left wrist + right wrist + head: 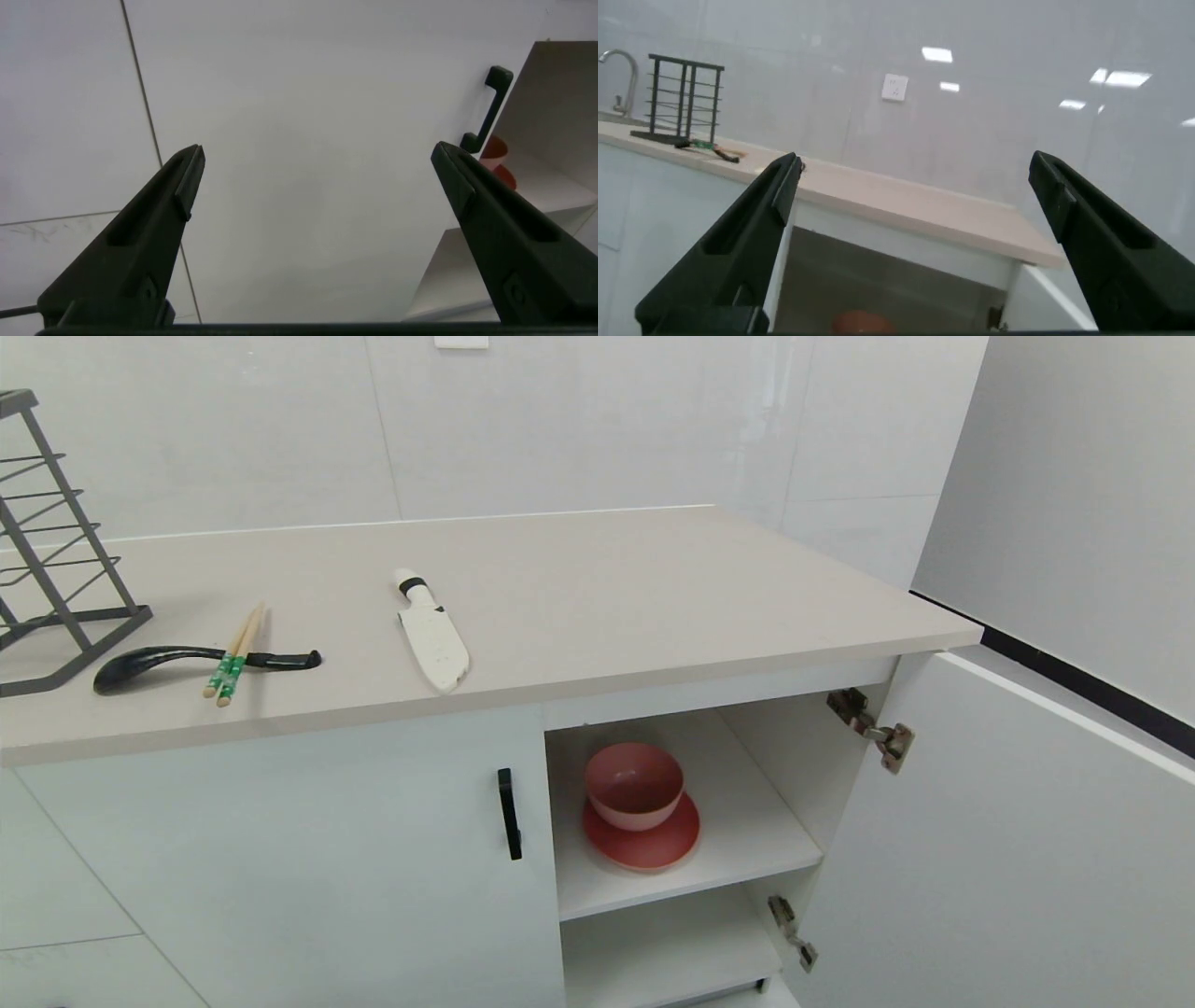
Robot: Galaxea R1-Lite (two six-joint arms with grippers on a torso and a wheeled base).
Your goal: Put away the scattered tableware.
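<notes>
I see chopsticks crossing the black spoon on the counter, the white knife at their 3 o'clock, the bowl on its plate in the open cabinet at the knife's 5 o'clock, left gripper and right gripper both spread empty.

Head above counter, wrists low, sharing cabinet

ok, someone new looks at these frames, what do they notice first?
The open cabinet door on the right, showing a pink bowl standing on a red plate on the upper shelf. On the countertop above, a white knife lies near the front edge. Farther left, a pair of chopsticks lies across the handle of a black spoon.
</notes>
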